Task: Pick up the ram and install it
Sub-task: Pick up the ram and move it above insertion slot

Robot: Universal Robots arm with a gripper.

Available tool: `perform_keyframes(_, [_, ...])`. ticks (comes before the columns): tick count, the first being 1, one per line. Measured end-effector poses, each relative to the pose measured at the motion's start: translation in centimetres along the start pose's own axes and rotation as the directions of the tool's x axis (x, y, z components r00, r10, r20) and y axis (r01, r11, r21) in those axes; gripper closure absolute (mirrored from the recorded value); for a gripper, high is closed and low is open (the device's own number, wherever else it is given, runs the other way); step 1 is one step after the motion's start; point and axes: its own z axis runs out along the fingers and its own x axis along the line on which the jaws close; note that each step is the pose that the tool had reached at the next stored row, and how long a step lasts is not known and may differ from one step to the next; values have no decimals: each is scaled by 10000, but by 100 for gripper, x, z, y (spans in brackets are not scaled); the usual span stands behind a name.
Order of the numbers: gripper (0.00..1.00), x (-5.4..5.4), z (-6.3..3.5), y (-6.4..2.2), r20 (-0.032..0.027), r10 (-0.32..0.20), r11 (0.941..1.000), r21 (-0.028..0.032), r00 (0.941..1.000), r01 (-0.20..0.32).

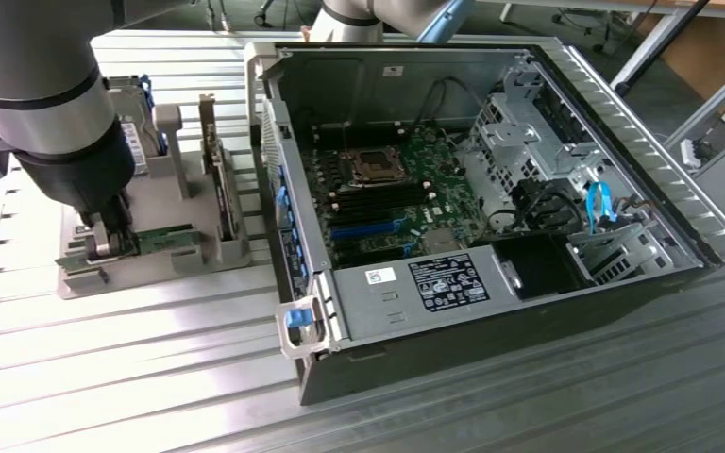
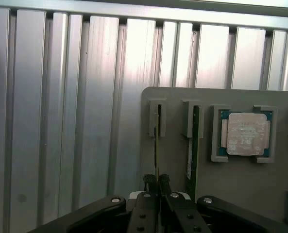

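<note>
One gripper [image 2: 157,180], jaws nearly closed, pinches the edge-on ram [image 2: 156,145], its chips hidden.

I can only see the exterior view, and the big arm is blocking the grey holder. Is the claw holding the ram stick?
Observer: Yes. In the wrist view the gripper is pinched shut on the thin edge of the ram, which stands on edge in its slot in the grey holder.
Operator: Is there another stick there?
Observer: Yes, a second green stick stands in the next slot, and the gripper is not touching it.
Operator: Where's the shiny square chip?
Observer: The processor chip lies flat in its own square pocket, on the far side of the second stick from the gripper.
</note>
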Motion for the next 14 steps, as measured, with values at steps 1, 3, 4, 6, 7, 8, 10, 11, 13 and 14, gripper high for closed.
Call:
perform_keyframes(1, [88,0,0,0,0,-1,10000,1,10000,1])
perform_keyframes(3, [88,0,0,0,-1,-1,10000,1,10000,1])
perform_keyframes(4, [88,0,0,0,-1,-1,10000,1,10000,1])
perform_keyframes(6, [88,0,0,0,-1,-1,10000,1,10000,1])
perform_keyframes(7, [88,0,0,0,-1,-1,10000,1,10000,1])
perform_keyframes(8, [88,1,-1,0,-1,-1,10000,1,10000,1])
perform_keyframes(10, [88,1,-16,0,-3,0,10000,-3,10000,0])
perform_keyframes(11, [88,-1,-87,-3,-29,0,10000,-2,10000,0])
perform_keyframes(13, [88,1,-186,-3,-32,-2,10000,-1,10000,2])
perform_keyframes(14, [88,2,-269,-3,-31,-1,10000,-1,10000,1])
